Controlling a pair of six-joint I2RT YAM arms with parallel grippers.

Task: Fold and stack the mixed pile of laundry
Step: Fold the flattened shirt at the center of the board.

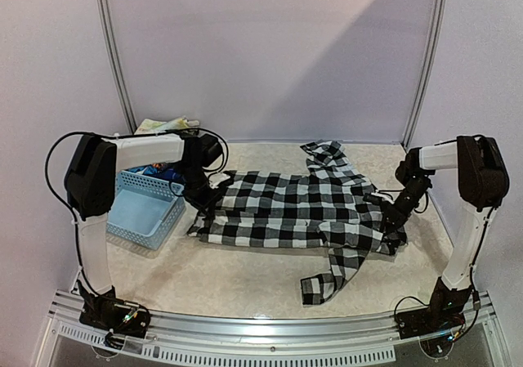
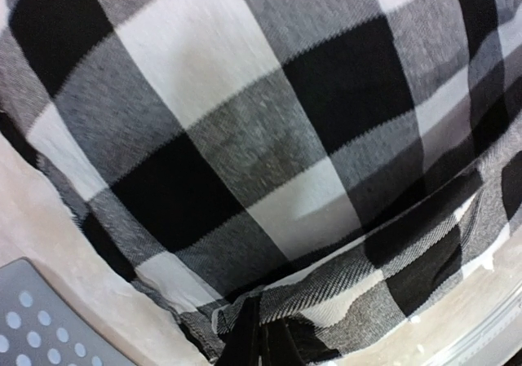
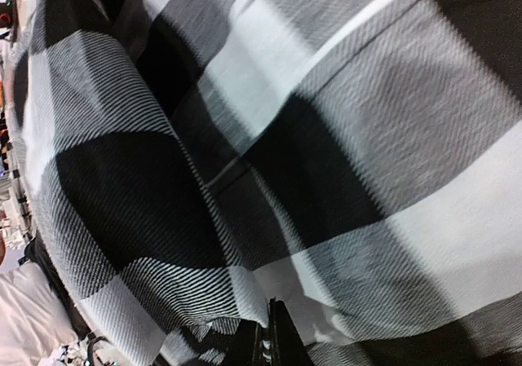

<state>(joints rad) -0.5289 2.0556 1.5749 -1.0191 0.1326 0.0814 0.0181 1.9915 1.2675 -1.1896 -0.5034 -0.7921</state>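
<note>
Flattening the shirt on the table beside the basket, left gripper and right gripper each pinched narrow on an end (cloth filling both wrist views); next, likely letting go of both ends.

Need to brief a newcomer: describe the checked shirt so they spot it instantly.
In the middle of the beige table, a long-sleeved shirt lies spread out. Its bold black-and-white checks set it apart from the light blue basket on its left.
</note>
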